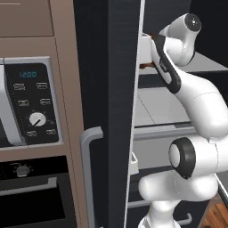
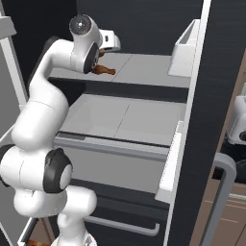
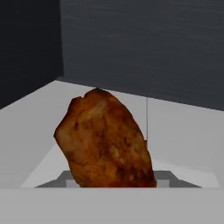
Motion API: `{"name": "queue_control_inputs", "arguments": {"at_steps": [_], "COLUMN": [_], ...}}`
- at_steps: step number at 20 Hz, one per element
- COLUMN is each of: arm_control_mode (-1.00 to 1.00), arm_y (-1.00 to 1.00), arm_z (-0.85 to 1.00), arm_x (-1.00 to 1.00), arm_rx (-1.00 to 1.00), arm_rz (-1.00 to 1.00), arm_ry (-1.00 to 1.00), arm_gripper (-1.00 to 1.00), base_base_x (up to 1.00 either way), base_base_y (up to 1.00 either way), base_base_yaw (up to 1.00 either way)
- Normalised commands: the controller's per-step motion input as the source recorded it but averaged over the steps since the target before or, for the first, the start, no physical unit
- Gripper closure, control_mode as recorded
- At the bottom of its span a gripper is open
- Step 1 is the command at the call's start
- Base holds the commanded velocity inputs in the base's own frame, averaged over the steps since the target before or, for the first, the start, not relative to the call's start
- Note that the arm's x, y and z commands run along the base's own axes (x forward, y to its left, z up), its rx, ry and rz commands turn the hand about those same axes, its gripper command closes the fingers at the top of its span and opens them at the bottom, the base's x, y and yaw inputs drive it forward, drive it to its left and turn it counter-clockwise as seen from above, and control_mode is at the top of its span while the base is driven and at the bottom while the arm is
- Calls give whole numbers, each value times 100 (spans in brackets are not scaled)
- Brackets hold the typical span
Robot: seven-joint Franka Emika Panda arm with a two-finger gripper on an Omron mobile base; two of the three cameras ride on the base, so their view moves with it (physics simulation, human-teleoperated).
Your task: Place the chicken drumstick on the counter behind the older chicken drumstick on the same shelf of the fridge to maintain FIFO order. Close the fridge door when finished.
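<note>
Reaching onto the upper shelf [image 2: 144, 69] of the open fridge [image 1: 109, 89], the end effector [image 3: 111, 186] appears clamped on the chicken drumstick [image 3: 105, 140], a light, stiff, probably greasy piece best pinched across its thick meaty middle, though the fingertips themselves are hidden.

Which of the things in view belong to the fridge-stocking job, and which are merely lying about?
Job: reddish-brown chicken drumstick; upper shelf; fridge, door open.
Lying about: microwave with dial; oven below it; white door bin.
</note>
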Motion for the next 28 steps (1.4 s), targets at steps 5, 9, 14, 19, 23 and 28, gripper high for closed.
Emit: {"name": "queue_control_inputs", "arguments": {"at_steps": [5, 9, 14, 19, 23, 28], "arm_control_mode": [-100, -100, -100, -100, -100, -100], "arm_y": [-4, -6, -4, -2, -1, -4], "arm_z": [-5, -8, -20, -15, -36, -32], "arm_x": [49, 54, 53, 47, 49, 51], "arm_rx": [0, 0, 0, 0, 0, -1], "arm_rz": [0, 0, 0, 0, 0, 0], "arm_ry": [0, 0, 0, 0, 0, 0], "arm_gripper": [100, 100, 100, 100, 100, 100], "base_base_x": [0, 0, 0, 0, 0, 0], "base_base_y": [0, 0, 0, 0, 0, 0], "base_base_yaw": [0, 0, 0, 0, 0, 0]}}
